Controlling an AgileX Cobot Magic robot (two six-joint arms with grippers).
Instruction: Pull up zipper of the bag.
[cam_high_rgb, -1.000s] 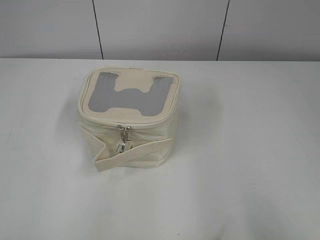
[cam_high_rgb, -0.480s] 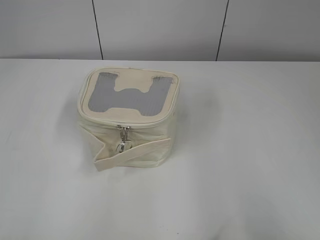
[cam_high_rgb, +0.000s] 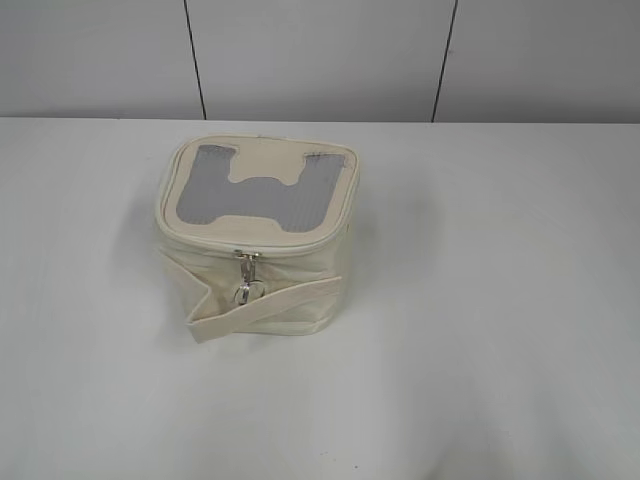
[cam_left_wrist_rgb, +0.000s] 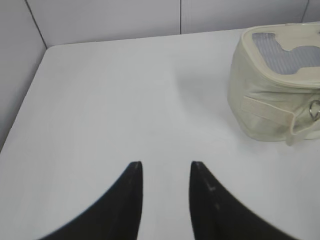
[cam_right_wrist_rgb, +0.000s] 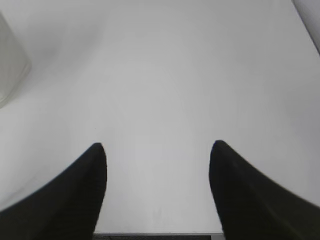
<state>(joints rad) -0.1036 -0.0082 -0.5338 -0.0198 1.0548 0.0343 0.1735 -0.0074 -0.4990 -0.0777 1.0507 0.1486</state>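
A cream box-shaped bag (cam_high_rgb: 255, 235) with a grey H-shaped panel on its lid stands on the white table, left of middle. A metal zipper pull (cam_high_rgb: 246, 278) with a round ring hangs at the front, just under the lid seam. The bag also shows at the top right of the left wrist view (cam_left_wrist_rgb: 275, 85) and as a sliver at the left edge of the right wrist view (cam_right_wrist_rgb: 9, 65). My left gripper (cam_left_wrist_rgb: 165, 165) is open and empty over bare table, well left of the bag. My right gripper (cam_right_wrist_rgb: 156, 146) is open and empty over bare table. Neither arm shows in the exterior view.
A cream strap (cam_high_rgb: 265, 305) wraps across the bag's front and sticks out at its lower left. A grey panelled wall (cam_high_rgb: 320, 55) stands behind the table. The table's left edge meets a wall in the left wrist view (cam_left_wrist_rgb: 22, 100).
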